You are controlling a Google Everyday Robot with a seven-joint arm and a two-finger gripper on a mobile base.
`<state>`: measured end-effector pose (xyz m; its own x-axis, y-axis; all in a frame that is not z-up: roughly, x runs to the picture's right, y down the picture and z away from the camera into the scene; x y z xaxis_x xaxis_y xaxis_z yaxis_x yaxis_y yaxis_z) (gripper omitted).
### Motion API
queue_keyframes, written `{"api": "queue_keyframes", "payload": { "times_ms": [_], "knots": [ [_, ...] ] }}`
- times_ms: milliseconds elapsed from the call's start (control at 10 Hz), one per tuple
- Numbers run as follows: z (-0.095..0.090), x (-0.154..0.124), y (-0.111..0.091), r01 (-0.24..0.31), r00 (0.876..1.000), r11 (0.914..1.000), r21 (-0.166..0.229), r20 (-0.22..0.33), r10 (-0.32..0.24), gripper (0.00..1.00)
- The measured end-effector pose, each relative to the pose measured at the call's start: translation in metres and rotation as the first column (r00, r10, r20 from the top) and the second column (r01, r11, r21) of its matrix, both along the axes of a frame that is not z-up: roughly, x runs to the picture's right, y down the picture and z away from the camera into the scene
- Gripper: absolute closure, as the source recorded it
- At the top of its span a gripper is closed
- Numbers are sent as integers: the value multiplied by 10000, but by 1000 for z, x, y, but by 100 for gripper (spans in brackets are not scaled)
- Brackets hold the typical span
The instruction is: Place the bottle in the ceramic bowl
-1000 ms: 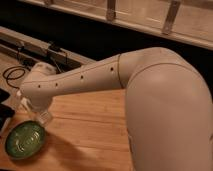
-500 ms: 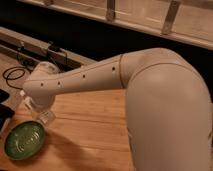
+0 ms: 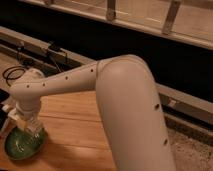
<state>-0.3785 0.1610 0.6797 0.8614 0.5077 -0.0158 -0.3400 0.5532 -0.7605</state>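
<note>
The green ceramic bowl (image 3: 20, 146) sits at the near left corner of the wooden table (image 3: 75, 125). My gripper (image 3: 31, 127) hangs at the end of the white arm (image 3: 75, 80), just above the bowl's right rim. It is shut on a pale slim thing that looks like the bottle (image 3: 34, 126), held upright over the bowl. The wrist hides the top of the bottle and much of the fingers.
My thick white upper arm (image 3: 130, 110) fills the middle and right of the view. A coiled black cable (image 3: 12, 74) lies at the far left behind the table. A metal ledge (image 3: 75, 55) and a dark window run along the back.
The gripper has come down and a little to the left, from above the table beside the bowl to just over the bowl's right rim. It has stayed shut.
</note>
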Motion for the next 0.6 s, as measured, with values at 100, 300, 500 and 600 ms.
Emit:
{"api": "queue_keyframes", "payload": {
  "times_ms": [100,300,500,600],
  "knots": [
    [-7,-15,10,363,9984,9992,-156,443,-356,100],
    [-18,-28,19,939,9919,9955,-125,871,-925,100],
    [-17,-27,18,903,9925,9958,-130,843,-889,100],
    [-17,-27,19,923,9922,9957,-130,851,-908,100]
  ]
}}
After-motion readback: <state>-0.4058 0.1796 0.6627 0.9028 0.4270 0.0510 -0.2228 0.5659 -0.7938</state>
